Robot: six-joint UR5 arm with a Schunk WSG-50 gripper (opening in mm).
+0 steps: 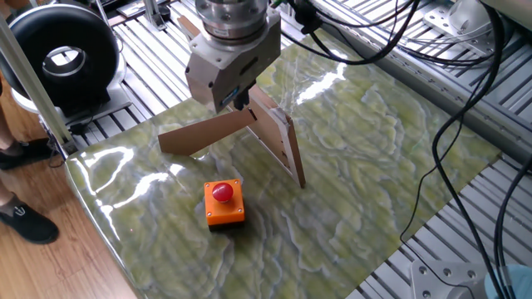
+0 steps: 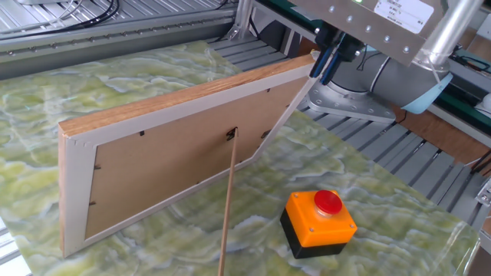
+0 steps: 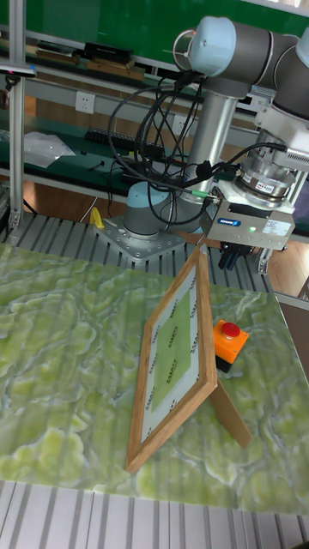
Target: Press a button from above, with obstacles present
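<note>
The button point(image 1: 222, 193) is a red dome on a small orange box, standing on the green marbled table near its front-left corner; it also shows in the other fixed view point(image 2: 328, 202) and the tall view point(image 3: 228, 329). The obstacles are an upright brown board point(image 1: 278, 137) and a thinner strip point(image 1: 204, 133) joined to it at an angle. My gripper point(image 1: 243, 101) hangs above the board's top corner, behind the button and well above it. Its dark fingers point(image 2: 326, 63) point down next to the board's upper corner. No view shows clearly whether they touch.
The board point(image 2: 176, 161) has a wooden frame edge, and the thin strip point(image 2: 228, 207) props it from behind. A black round device point(image 1: 62, 58) sits off the table at the back left. Cables point(image 1: 465, 100) hang over the right side. The arm's base point(image 3: 150, 227) stands behind the table.
</note>
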